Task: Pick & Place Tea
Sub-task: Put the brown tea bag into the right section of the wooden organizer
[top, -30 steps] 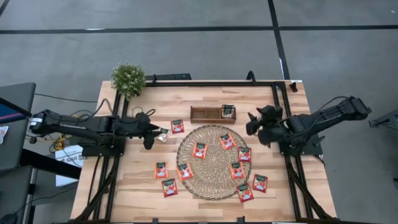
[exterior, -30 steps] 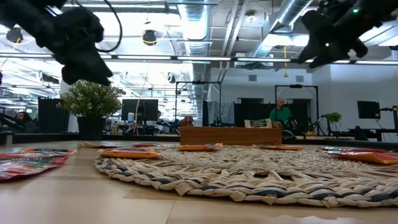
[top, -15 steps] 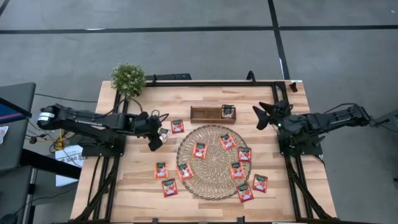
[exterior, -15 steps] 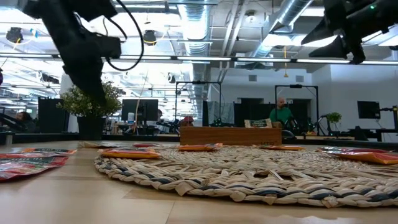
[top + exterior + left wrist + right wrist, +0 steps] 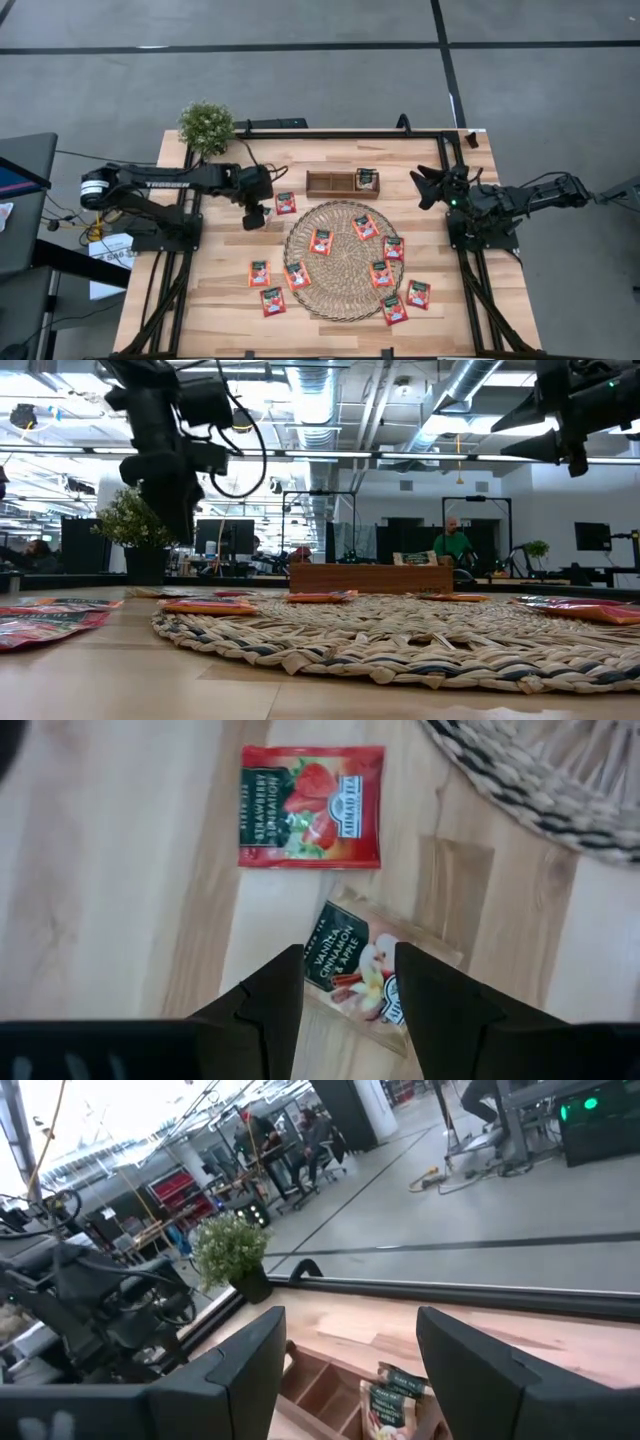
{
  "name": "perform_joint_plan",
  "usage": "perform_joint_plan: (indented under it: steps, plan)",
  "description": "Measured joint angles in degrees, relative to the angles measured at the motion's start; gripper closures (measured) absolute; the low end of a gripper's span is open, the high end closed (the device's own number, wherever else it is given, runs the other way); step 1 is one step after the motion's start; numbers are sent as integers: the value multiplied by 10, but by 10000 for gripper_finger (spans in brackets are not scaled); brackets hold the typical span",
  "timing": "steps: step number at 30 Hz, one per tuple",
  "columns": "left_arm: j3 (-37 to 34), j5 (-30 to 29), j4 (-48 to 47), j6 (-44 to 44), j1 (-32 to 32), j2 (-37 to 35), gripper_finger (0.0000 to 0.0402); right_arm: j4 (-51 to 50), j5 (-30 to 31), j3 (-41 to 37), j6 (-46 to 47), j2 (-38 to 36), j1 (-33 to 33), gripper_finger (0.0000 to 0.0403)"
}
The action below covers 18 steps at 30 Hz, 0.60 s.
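Note:
Several red tea sachets lie flat on the round woven mat [image 5: 345,262] and on the table around it. One red sachet [image 5: 312,807] lies left of the mat, and a pale sachet [image 5: 352,958] lies beside it on the wood. My left gripper [image 5: 347,955] hangs open above the pale sachet, pointing steeply down, one finger to each side and clear of the table in the low view [image 5: 183,525]. My right gripper [image 5: 417,186] is open and level near the table's right edge, facing the wooden tray [image 5: 325,183], where one sachet [image 5: 367,179] stands.
A potted plant [image 5: 207,127] stands at the far left corner. The tray sits just beyond the mat's far edge. Black frame rails run along the table's left, right and far sides. Bare wood shows at the near left.
My left gripper has swung toward the table's right and far side, tipped to point more steeply down and rolled, and now hangs over the pale sachet. My right gripper has drawn back toward the right edge and risen to level. No sachet has moved.

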Motion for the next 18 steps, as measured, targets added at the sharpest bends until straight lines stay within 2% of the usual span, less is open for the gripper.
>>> perform_joint_plan:
  steps: [6,13,18]
  plan:
    - [1,37,1,56,26,55,250,-1,0,0,0,2,0,186]
    - [1,35,20,99,27,114,250,-5,0,0,0,2,0,186]
    - [1,25,29,108,27,122,250,-14,0,0,1,2,0,186]
